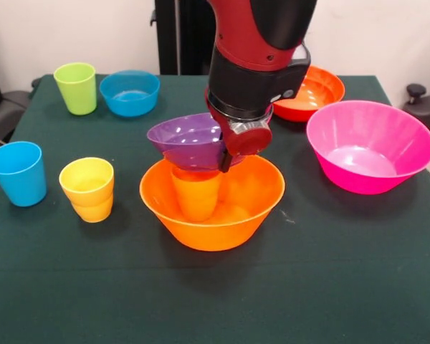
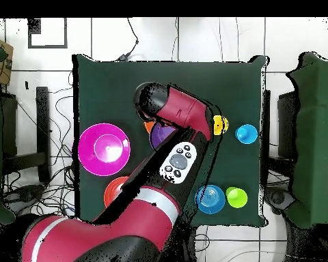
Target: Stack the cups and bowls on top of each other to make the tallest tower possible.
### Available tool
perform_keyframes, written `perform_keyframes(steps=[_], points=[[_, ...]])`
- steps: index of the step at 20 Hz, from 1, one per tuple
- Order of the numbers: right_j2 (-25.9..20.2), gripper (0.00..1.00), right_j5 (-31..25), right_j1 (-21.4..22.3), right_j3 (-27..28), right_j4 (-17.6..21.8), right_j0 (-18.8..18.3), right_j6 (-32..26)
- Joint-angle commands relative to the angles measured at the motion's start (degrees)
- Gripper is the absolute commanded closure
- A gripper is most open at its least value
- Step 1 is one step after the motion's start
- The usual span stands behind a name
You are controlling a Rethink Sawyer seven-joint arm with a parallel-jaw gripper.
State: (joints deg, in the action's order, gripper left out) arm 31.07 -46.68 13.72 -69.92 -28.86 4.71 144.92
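Front view
Wide orange bowl (image 1: 211, 197): it sits closest to us on the green table (image 1: 215, 287). It is the bottom of the tower, and I think it is the base because it is wide and steady.
Small orange cup (image 1: 196, 193): it stands inside the wide orange bowl, open end up, like a post.
Purple bowl (image 1: 188, 140): it rests on the orange cup, tipped a little.
Claw (image 1: 224, 163): it hangs at the right edge of the purple bowl. It is gripping the rim.
Yellow cup (image 1: 87, 188) and blue cup (image 1: 18, 173): they wait on the left, apart from the tower.
Lime green cup (image 1: 76, 87) and small blue bowl (image 1: 130, 92): they sit side by side at the far left.
Wide pink bowl (image 1: 369, 145) and red-orange bowl (image 1: 309, 93): they sit on the right, not used yet.

Overhead view
Arm (image 2: 177, 112): it covers the tower. Only a bit of purple (image 2: 158, 136) and orange peeks out.
Claw: hidden under the arm here.
Pink bowl (image 2: 103, 149): it lies well clear of the tower.
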Motion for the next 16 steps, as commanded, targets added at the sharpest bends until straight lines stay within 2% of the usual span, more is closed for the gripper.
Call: perform_keyframes(steps=[1, 16], points=[[-7.95, 1.0, -1.33, -1.6, -0.32, 5.78, -1.27, -3.69], [-9.75, 1.0, -2.22, -2.84, 3.42, 8.0, -4.43, -6.29]])
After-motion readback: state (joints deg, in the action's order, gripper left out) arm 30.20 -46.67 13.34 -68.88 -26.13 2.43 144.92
